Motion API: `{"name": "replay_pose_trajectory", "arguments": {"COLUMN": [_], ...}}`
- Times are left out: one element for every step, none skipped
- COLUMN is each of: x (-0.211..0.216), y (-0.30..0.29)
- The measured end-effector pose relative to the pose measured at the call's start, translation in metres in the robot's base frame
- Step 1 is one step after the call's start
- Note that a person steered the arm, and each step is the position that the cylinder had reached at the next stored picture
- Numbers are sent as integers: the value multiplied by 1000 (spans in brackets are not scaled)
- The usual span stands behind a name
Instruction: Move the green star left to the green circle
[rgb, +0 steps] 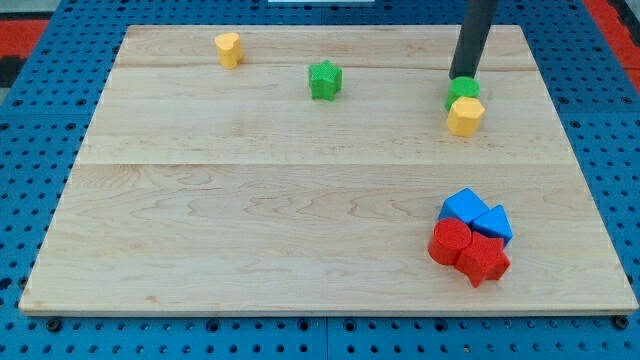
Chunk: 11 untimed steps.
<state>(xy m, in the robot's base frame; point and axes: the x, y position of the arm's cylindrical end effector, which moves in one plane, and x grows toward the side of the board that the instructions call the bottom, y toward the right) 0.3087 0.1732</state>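
The dark rod's tip rests at the top edge of the green circle block, which touches a yellow hexagonal block below it. The rod grips nothing. The green star block sits well apart, toward the view's left on the wooden board.

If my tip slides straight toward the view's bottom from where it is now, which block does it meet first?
My tip sits at the top edge of the green circle, so it would meet that block first. The yellow block lies just beyond, apparently touching the circle.
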Motion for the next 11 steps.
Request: {"name": "replay_pose_trajectory", "arguments": {"x": [-42,-79,-87,-35,-8,-7,11,27,27,64,78], "y": [-14,-93,-173,-177,-173,-198,-192,-134,-175,-173,-101]}}
